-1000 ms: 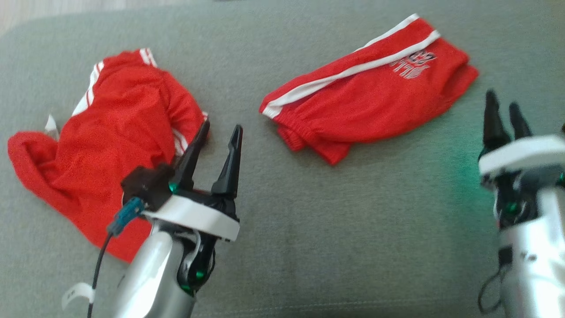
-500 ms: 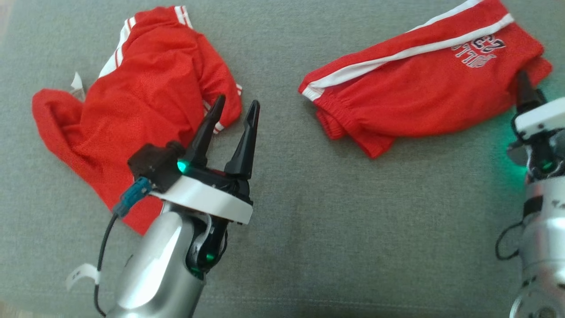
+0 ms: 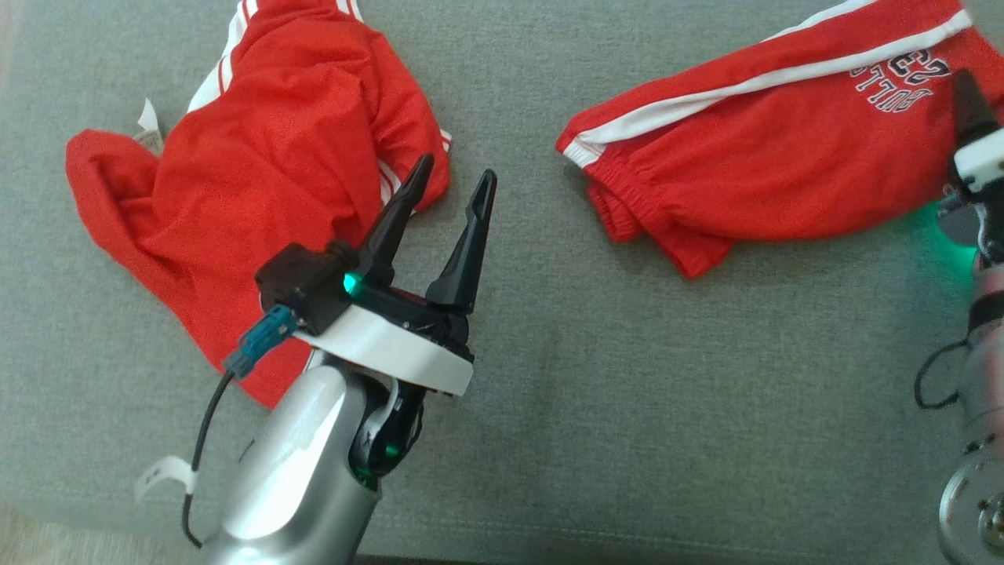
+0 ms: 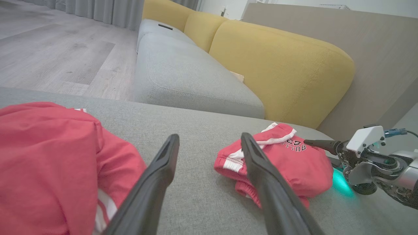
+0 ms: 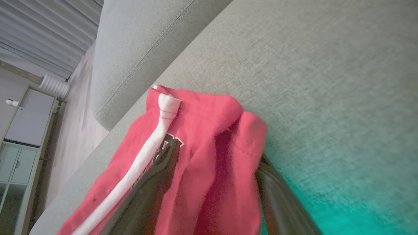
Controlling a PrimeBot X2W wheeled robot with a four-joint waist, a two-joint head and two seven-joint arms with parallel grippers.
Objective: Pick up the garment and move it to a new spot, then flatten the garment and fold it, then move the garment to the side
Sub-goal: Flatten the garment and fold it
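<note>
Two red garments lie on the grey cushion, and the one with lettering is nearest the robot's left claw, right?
Not quite. The head view shows the lettered garment by the right gripper; the left gripper is nearest the crumpled garment, which shows no lettering. Both do lie on the grey cushion.

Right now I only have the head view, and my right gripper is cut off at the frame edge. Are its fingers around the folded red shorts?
Observer: Yes. The right wrist view shows the right gripper open, with the lettered end of the folded shorts between its fingers, not clamped.
Operator: How high is it sitting?
Observer: In the left wrist view its finger runs nearly level, about at the top of the shorts, close above the grey seat.
Operator: Anything behind the shorts?
Observer: A yellow backrest rises beyond them.
</note>
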